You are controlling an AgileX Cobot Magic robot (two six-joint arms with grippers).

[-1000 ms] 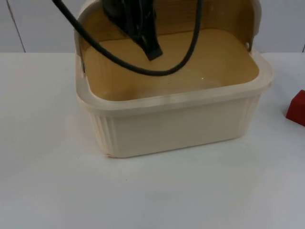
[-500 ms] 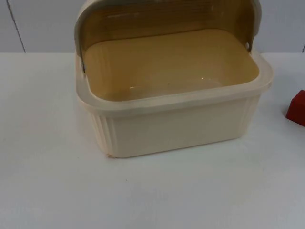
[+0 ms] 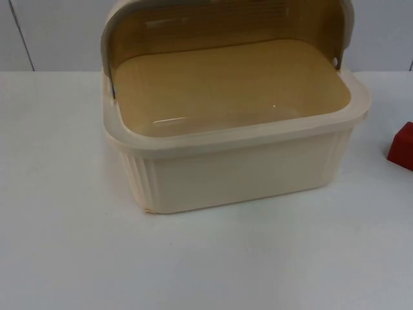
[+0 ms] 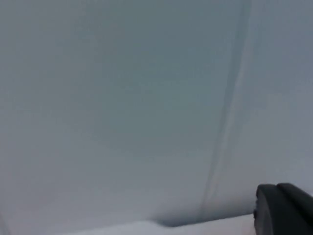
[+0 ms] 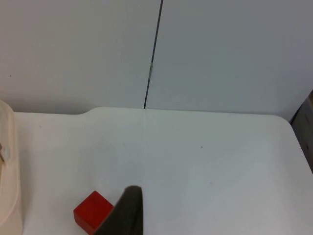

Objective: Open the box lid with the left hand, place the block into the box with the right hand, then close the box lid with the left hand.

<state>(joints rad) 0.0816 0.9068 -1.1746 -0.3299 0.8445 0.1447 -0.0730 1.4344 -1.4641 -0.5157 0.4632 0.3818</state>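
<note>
Your box (image 3: pixel 245 168) sits mid-bench with its lid (image 3: pixel 226 22) swung up and back, the tan inside bare, so the opening step looks done and placing is in hand. The block (image 5: pixel 93 211), a small red cube, lies on the bench (image 3: pixel 193 258) just right of the box. Next, bring the right gripper (image 5: pixel 128 215) down onto it; I cannot tell whether its fingers, or the left gripper's (image 4: pixel 283 208), are released or clenched.

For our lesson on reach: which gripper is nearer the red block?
Right. The right gripper hovers beside the red block on the table; the left gripper faces the grey partition wall.
</note>
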